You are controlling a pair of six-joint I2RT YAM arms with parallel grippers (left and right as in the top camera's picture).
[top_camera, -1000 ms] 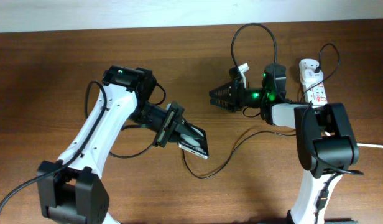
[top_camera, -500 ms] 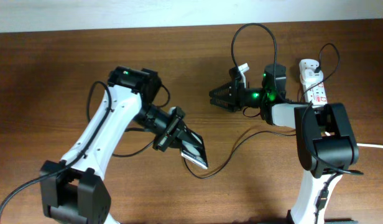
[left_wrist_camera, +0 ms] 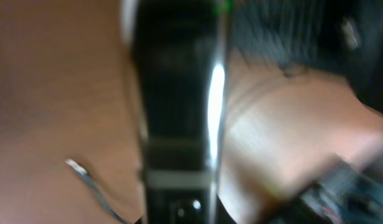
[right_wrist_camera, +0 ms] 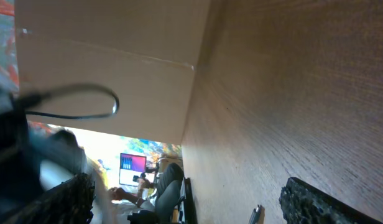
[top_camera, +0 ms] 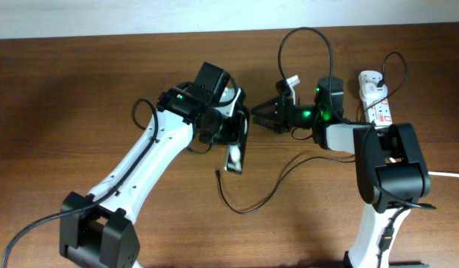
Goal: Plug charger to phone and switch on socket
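Note:
My left gripper (top_camera: 231,132) is shut on the phone (top_camera: 235,158), a flat black slab hanging down from the jaws above mid-table. The phone runs down the middle of the blurred left wrist view (left_wrist_camera: 179,118). The charger cable (top_camera: 248,207) lies in a loose curve on the table, and its plug tip (top_camera: 217,175) is free just left of the phone's lower end. The tip also shows in the left wrist view (left_wrist_camera: 73,165). My right gripper (top_camera: 261,117) is open and empty, pointing left, close to the left gripper; its fingers frame the table and the room beyond in the right wrist view (right_wrist_camera: 191,202). The white socket (top_camera: 375,95) lies at the far right.
A black cable loop (top_camera: 304,45) arches behind the right arm. A thick white cord (top_camera: 447,175) runs off the right edge. The wooden table (top_camera: 80,89) ends at a pale wall along the back.
My left arm has swung down and toward the back with the phone, bringing it close to the right gripper and turning it to hang down. The right arm has not moved.

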